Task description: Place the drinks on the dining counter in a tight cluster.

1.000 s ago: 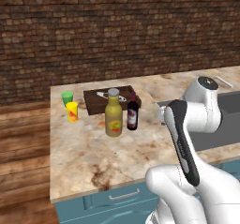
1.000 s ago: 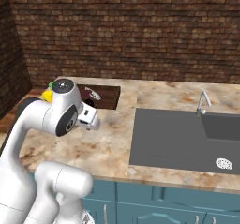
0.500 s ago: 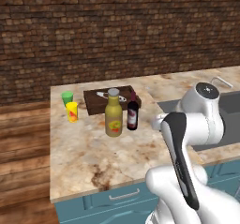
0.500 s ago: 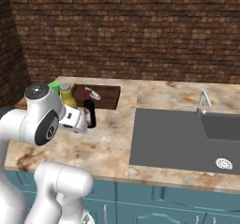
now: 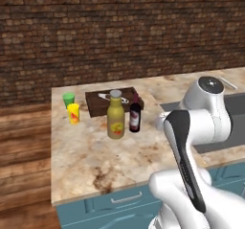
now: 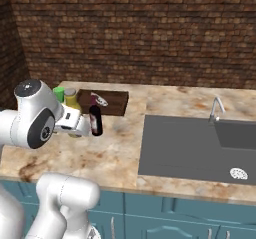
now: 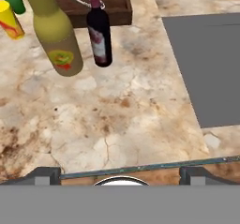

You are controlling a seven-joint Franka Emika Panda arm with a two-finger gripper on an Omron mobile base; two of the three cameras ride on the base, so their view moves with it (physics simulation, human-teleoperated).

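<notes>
olive-yellow bottle [image 7: 55, 35] | yellow-red label, unreadable | wine bottle [image 7: 99, 35] beside | fingers [image 7: 46, 175] wide

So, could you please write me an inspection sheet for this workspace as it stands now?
Surface: dining counter, marbled beige stone on a teal base, with an inset sink and faucet.
Job's things: olive-yellow bottle and wine bottle upright, close side by side in front of the board; no third small bottle seen.
Clutter: dark wooden board with a small metal tool on it; green cup and yellow cup near the counter's left end.
End effector: end effector open, holding nothing, aimed over bare counter short of the bottles.
Cables: nothing seen.
Surroundings: brick wall behind, wooden floor to the left.
</notes>
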